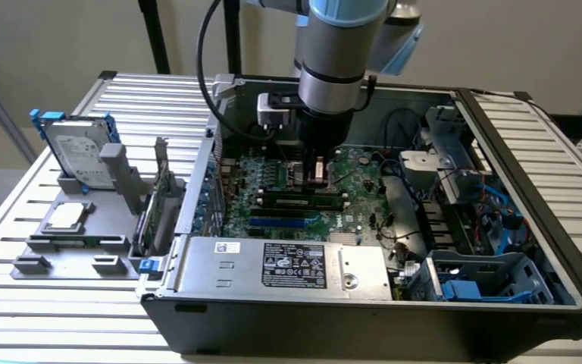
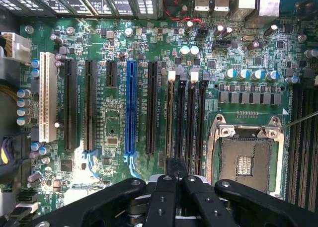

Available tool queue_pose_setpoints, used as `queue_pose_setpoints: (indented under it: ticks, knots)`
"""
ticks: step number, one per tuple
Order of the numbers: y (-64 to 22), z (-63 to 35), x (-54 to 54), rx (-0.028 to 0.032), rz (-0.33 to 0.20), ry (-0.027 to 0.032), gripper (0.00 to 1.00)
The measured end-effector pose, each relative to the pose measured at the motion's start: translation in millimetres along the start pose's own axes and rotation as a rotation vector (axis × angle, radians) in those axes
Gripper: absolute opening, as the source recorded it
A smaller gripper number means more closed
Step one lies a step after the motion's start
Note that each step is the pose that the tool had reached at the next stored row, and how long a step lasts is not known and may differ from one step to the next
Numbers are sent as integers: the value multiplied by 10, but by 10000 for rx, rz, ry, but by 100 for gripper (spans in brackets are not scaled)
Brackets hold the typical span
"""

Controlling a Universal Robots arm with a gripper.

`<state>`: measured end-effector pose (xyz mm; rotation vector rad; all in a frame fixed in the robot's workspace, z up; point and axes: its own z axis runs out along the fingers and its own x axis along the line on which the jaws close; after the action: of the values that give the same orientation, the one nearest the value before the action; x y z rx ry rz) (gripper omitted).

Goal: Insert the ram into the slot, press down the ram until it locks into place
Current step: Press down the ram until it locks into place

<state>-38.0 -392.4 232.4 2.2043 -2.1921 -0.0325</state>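
The pincer [image 1: 317,168] hangs low over the motherboard [image 1: 362,171] with its fingers [image 2: 176,163] pressed together. In the exterior view the ram [image 1: 306,202] lies just beside it, at 6 o'clock from the tip; whether they touch cannot be told. The ram stands on edge along the slot [image 2: 191,117], its long axis running 9 to 3 o'clock, parallel to the blue slot [image 1: 276,222] at its 6 o'clock. The open computer case [image 1: 372,318] rests on a slatted metal counter [image 1: 48,303], with a hard drive [image 1: 73,152] at 9 o'clock.
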Motion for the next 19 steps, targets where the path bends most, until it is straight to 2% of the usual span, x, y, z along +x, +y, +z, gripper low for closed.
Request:
queue_pose_setpoints:
  ticks: [10,12,14,19]
  knots:
    - [10,54,0,-3,12,7,11]
    - [11,14,-3,-17,22,-19,11]
    - [11,-52,0,-58,23,-2,11]
    - [8,-65,0,-75,24,-1,11]
